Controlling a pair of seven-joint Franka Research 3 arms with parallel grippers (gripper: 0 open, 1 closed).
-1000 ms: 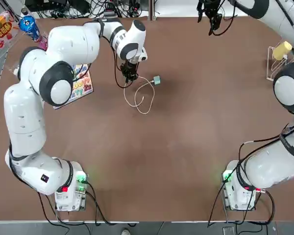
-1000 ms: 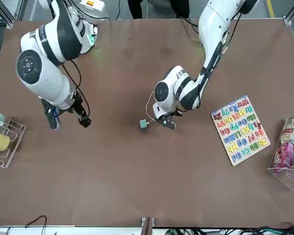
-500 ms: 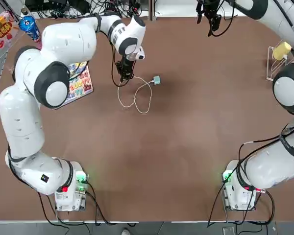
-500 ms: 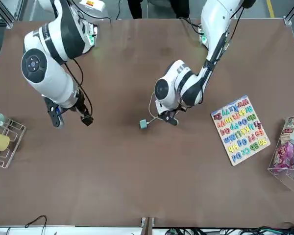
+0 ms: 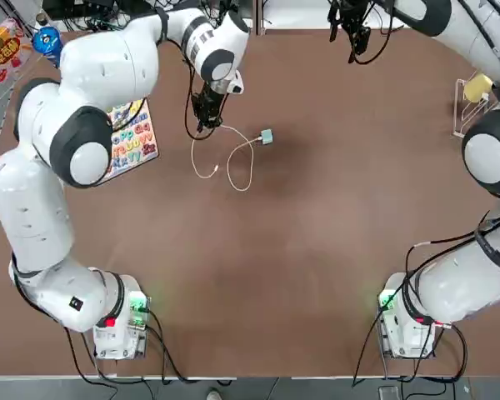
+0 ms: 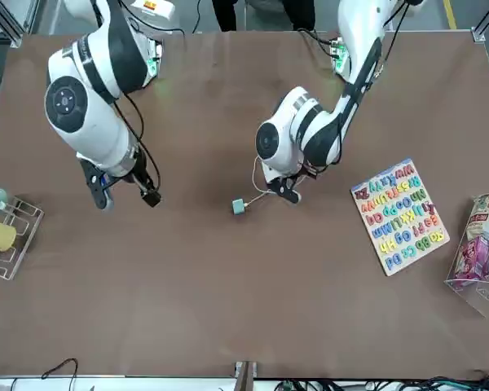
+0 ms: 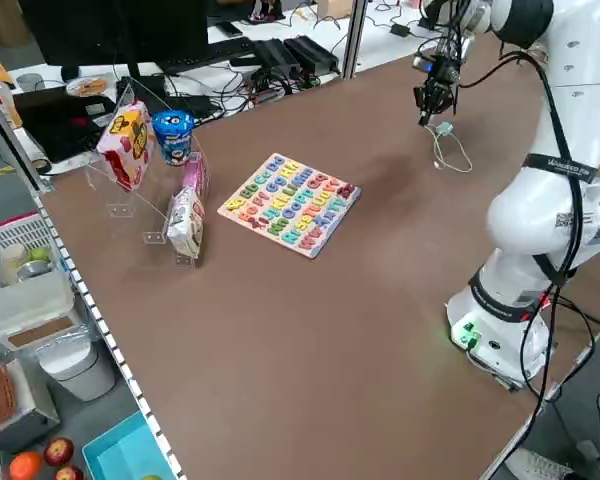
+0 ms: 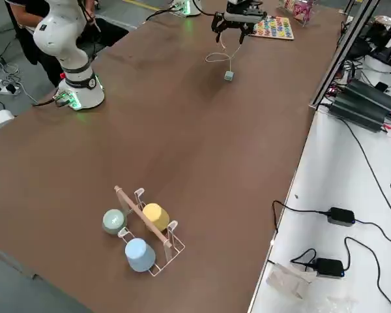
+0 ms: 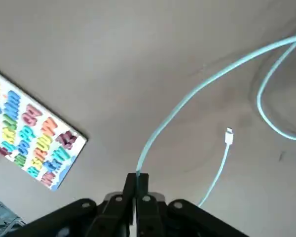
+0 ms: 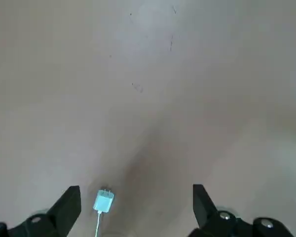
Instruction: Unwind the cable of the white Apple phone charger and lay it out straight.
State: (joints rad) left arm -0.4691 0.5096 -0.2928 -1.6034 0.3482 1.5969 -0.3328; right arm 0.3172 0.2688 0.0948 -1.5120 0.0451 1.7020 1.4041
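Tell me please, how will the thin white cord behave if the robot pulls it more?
The cord looks floppy: it curves freely between the left gripper and the plug block. It will probably follow the pull, its loop opening gradually. The block seems small and light, so it might slide or turn once the slack is gone.

Looking from overhead, I have a brown table [image 5: 317, 250] before me, grey floor [image 5: 317, 388] at six o'clock. A metal post [image 5: 257, 17] stands at twelve. From my left side, a dark monitor [image 7: 110, 30] sits on a white desk [image 7: 380, 45] at eleven.
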